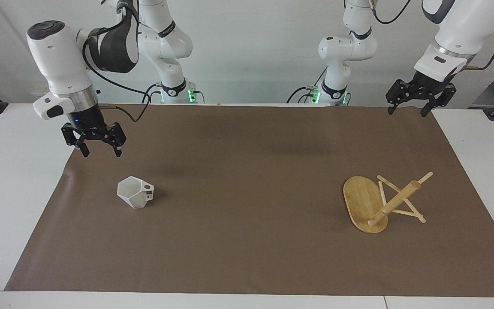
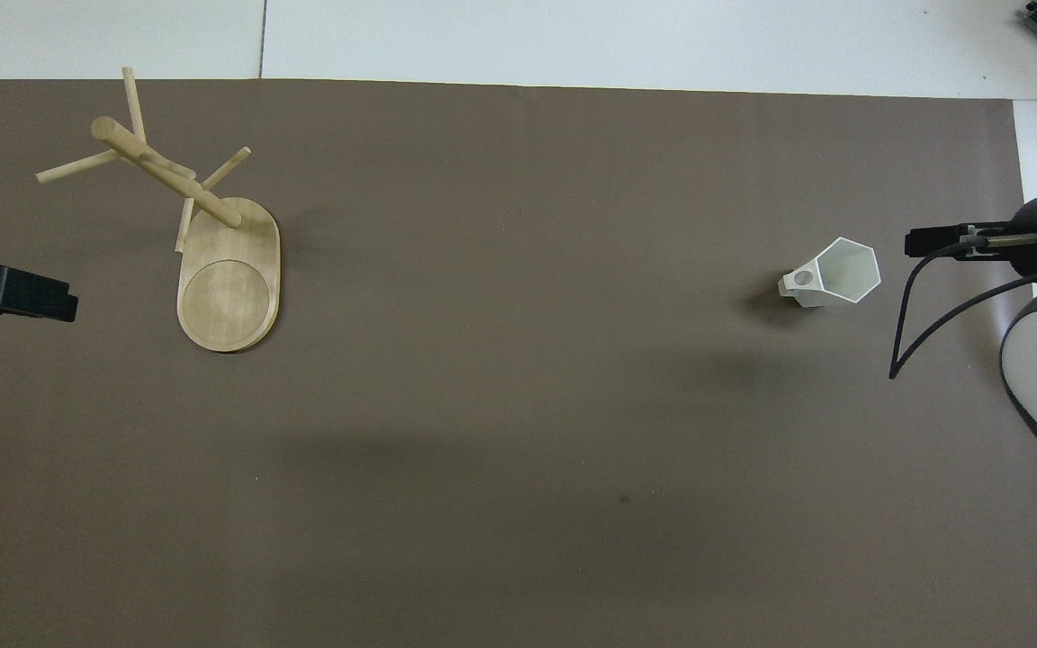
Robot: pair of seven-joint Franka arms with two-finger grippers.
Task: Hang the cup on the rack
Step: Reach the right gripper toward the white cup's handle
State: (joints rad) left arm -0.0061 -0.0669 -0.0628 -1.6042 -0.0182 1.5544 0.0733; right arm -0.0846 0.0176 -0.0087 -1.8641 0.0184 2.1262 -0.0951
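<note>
Your right gripper [image 1: 100, 151] hangs fingers-down with jaws spread wide and nothing between them, over the table's right-arm end, about midway between the robots' edge and the opposite edge; its wrist is near vertical, forearm angling up toward its base. Your left gripper [image 1: 406, 109] waits above the middle of the left-arm end, also spread wide and holding nothing, wrist vertical.

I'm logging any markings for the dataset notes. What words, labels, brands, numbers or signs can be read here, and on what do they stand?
None can be read.
The cup: plain white, no print.
The rack: bare bamboo, no label.
The brown mat: unmarked.
The arm bases: small marks on the dark collars, too small to read.
</note>
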